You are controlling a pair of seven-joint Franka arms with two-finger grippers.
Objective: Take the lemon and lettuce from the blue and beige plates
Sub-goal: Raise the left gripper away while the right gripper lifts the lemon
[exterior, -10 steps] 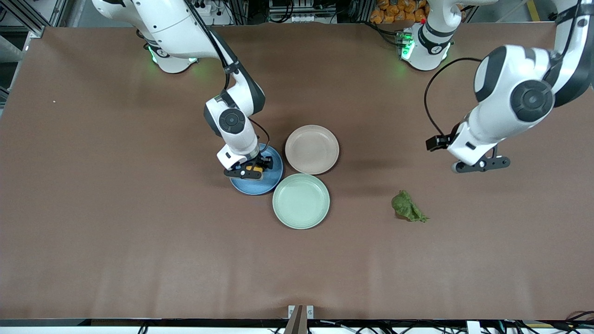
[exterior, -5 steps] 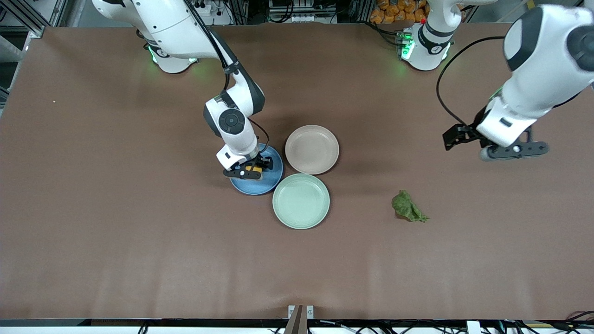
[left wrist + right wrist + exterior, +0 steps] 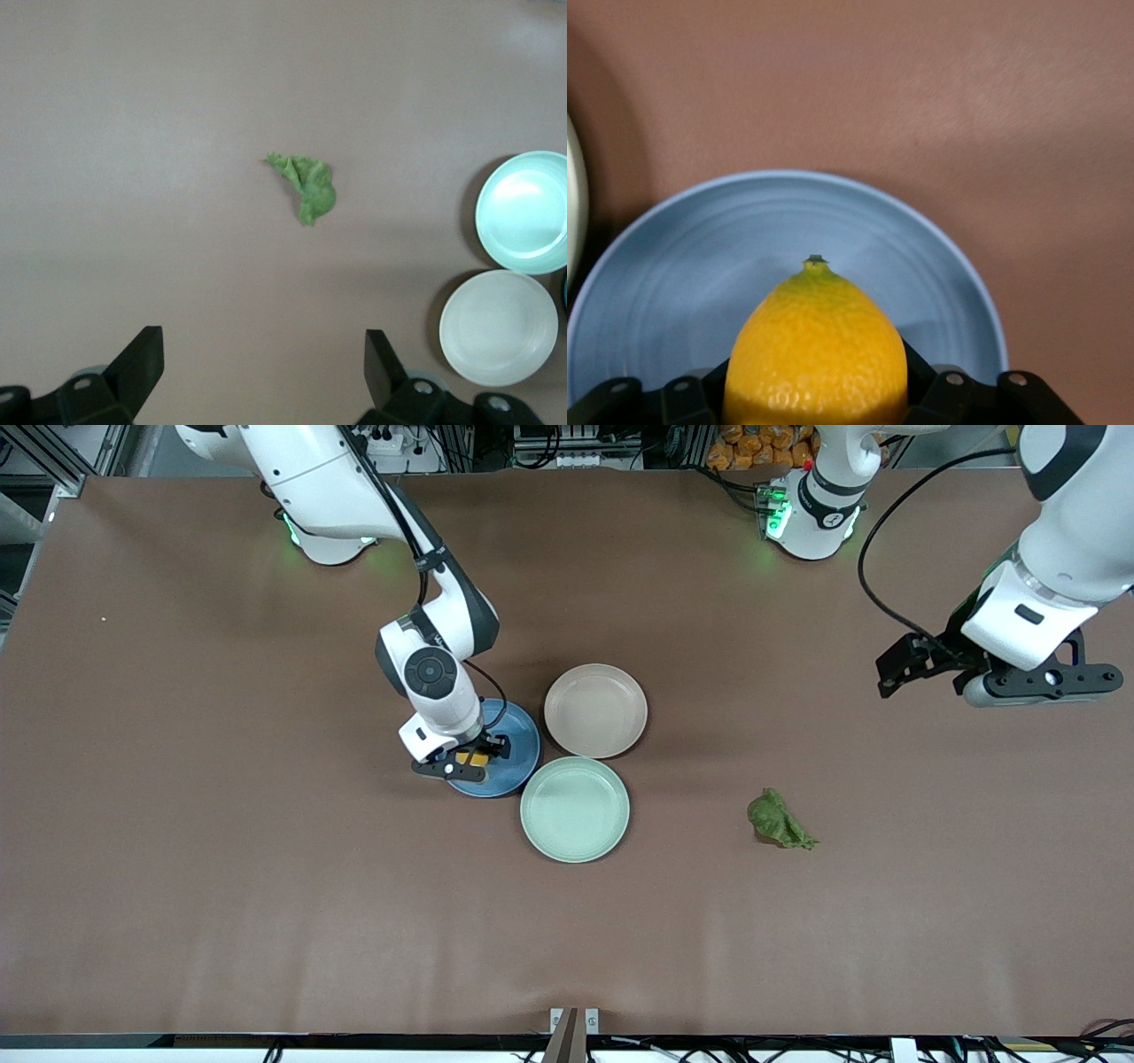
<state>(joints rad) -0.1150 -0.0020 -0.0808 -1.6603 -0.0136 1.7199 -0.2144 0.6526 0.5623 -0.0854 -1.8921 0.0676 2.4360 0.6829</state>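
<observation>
My right gripper (image 3: 468, 763) is shut on the yellow lemon (image 3: 473, 760) and holds it just above the blue plate (image 3: 519, 737), near the plate's rim toward the right arm's end. In the right wrist view the lemon (image 3: 817, 350) fills the jaws, with the blue plate (image 3: 691, 266) under it. The beige plate (image 3: 595, 710) stands empty beside the blue one. The dark green lettuce (image 3: 778, 821) lies on the bare table toward the left arm's end. My left gripper (image 3: 1035, 682) hangs open high over the table at that end. Its wrist view looks down on the lettuce (image 3: 308, 186).
A mint-green plate (image 3: 575, 809) stands empty, touching the blue and beige plates and nearer to the front camera than both. The left wrist view also shows the mint-green plate (image 3: 527, 211) and the beige plate (image 3: 499, 328). Brown table surface surrounds everything.
The right gripper has moved with the lemon toward the blue plate's rim at the right arm's end. The left arm has swung up and toward its own end of the table.
</observation>
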